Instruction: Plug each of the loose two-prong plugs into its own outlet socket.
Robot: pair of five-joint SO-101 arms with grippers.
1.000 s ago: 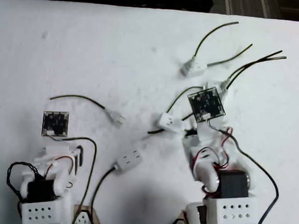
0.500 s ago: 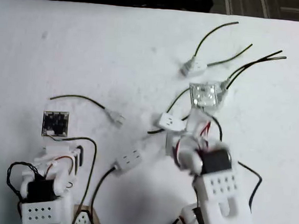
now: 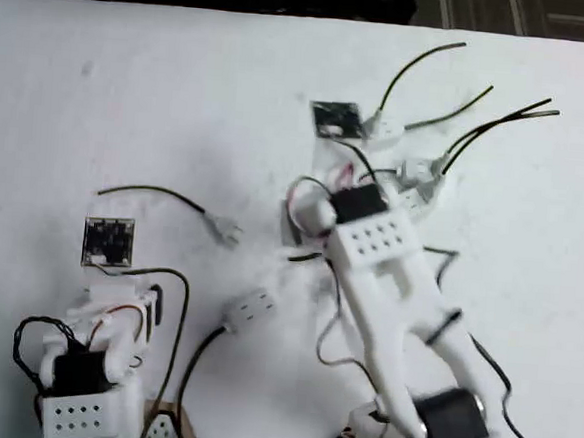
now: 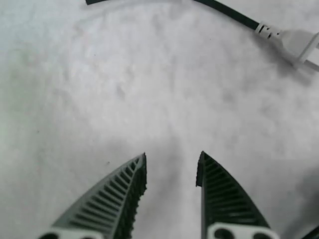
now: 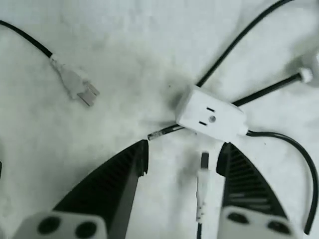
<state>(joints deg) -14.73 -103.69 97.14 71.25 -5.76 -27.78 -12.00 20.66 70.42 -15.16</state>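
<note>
My right gripper (image 5: pixel 183 152) is open just above the table. A thin white plug (image 5: pixel 201 195) lies on the table between its fingers, untouched. Just beyond the fingertips sits a white outlet socket (image 5: pixel 212 115) with black cords behind it, and a two-prong plug (image 5: pixel 79 87) lies off to one side. In the high view the right arm (image 3: pixel 371 240) stretches over the table's middle. My left gripper (image 4: pixel 172 162) is open over bare table, with a two-prong plug (image 4: pixel 294 42) far ahead. The left arm (image 3: pixel 92 355) rests at the front left. That plug (image 3: pixel 226 230) lies mid-table.
A second outlet (image 3: pixel 252 309) on a black cord lies between the arms. A third outlet (image 3: pixel 383 132) and another plug (image 3: pixel 415 178) with splayed cords lie at the back right. The table's back left is bare white.
The right arm has stretched forward and to the left over the table, and now covers the middle outlet in the high view. The left arm has not moved.
</note>
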